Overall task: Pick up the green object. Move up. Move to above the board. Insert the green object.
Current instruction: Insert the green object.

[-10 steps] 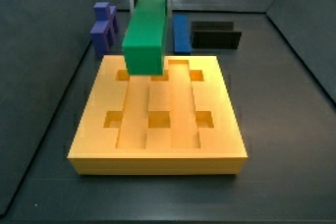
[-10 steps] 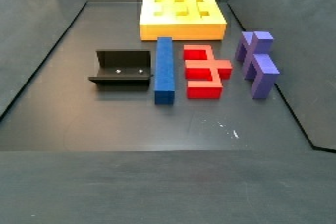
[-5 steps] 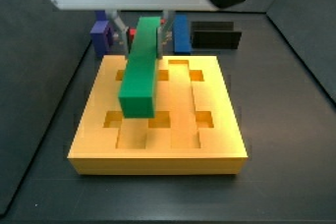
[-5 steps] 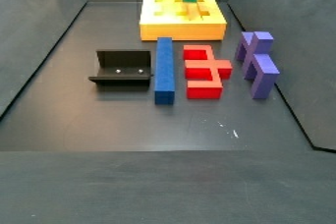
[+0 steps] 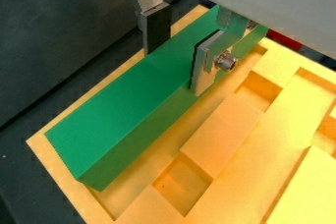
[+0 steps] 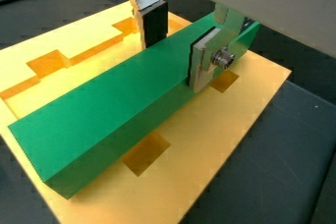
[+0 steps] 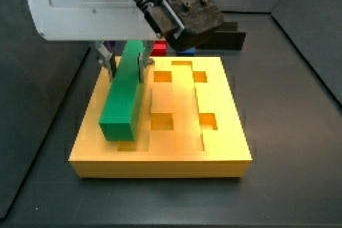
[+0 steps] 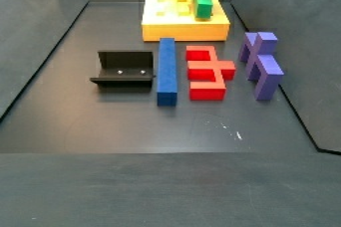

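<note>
Bar down low over the board, and the seat is not made yet!

The gripper (image 5: 182, 39) has its jaws pinching the green bar (image 5: 138, 110) near its middle, with one free end reaching out ahead of them, low over the board (image 7: 201, 147) along its outer channel. In a side view that free end (image 7: 119, 122) looks close to an edge hole. Risk, as I judge it: a slight skew lands the bar on a rib, it jams or twists in the pads (image 6: 153, 27), and pressing harder could shove the board.
</note>
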